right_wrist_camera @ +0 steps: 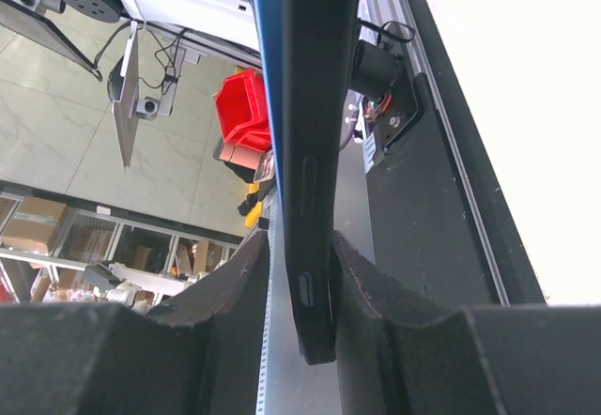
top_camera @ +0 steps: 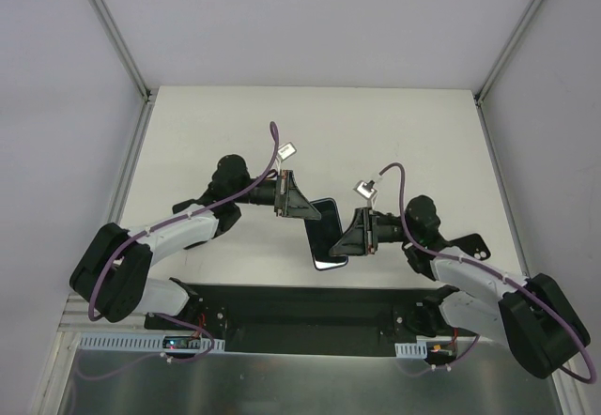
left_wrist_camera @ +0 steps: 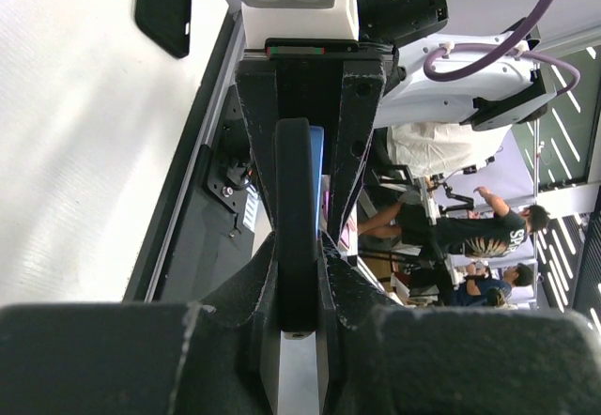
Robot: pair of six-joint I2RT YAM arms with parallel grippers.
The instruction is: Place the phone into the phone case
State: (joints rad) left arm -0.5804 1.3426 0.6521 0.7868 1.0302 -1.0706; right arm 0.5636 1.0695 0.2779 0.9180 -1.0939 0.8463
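Between my left gripper's (left_wrist_camera: 299, 255) fingers (left_wrist_camera: 254, 284): the phone (left_wrist_camera: 297, 190), seen edge-on, with a sliver of its upward face showing, looking blue. Both fingers are pressed against its faces, a firm clench on one long side, near the far end.

Item, right gripper (right_wrist_camera: 302, 241): fingers flank the opposite end of the phone (right_wrist_camera: 310, 105), one on each face, close against it. Whether they actually pinch it or only bracket it I cannot tell. Side buttons sit on the dark edge between them.

Item, phone from above (top_camera: 326, 235): glossy black face upward, lying on a diagonal, spanning from my left gripper (top_camera: 299, 201) at its far end to my right gripper (top_camera: 355, 237) at its near end. It is held off the white table (top_camera: 235, 124), near the table's front edge.

Item, phone case (left_wrist_camera: 164, 7): all-black shell with a camera cutout, flat on the table, well apart from the phone, over by my right arm.

Item, black base plate (top_camera: 310, 307): runs along the near edge, carrying both arm bases.

Item, purple cables (top_camera: 272, 152): one looped along each arm.
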